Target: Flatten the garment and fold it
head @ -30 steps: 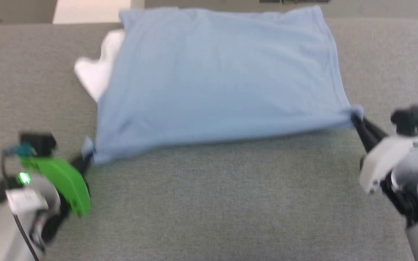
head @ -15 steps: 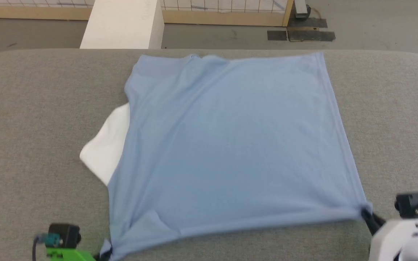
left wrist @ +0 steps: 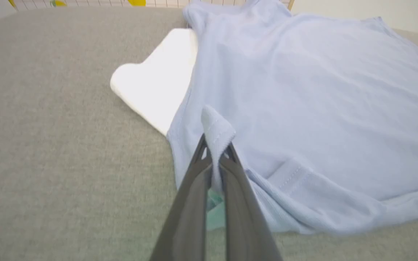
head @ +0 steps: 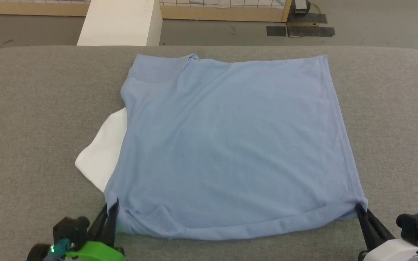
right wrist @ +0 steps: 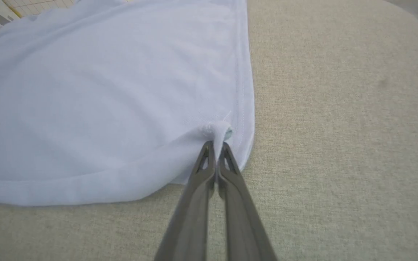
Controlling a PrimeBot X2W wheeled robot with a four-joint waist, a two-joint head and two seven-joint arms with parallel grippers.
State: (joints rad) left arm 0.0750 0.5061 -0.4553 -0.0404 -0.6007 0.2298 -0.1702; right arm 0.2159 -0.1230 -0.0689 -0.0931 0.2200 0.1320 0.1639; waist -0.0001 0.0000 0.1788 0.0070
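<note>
Left first: our left claw (left wrist: 215, 145) is clamped on a corner of the shirt (head: 227, 145), a white flap (head: 102, 159) poking out just beyond it. The shirt lies spread on the grey counter (head: 31, 108) ahead of both claws. Over to the right claw (right wrist: 215, 145), pinching the other near corner. We'd say pull evenly outward, low, so the slack hem between them goes smooth.

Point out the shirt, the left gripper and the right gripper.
shirt (head: 230, 145), head view, middle of blue body
left gripper (left wrist: 216, 145), left wrist view, between its fingertips
right gripper (right wrist: 216, 145), right wrist view, between its fingertips
</note>
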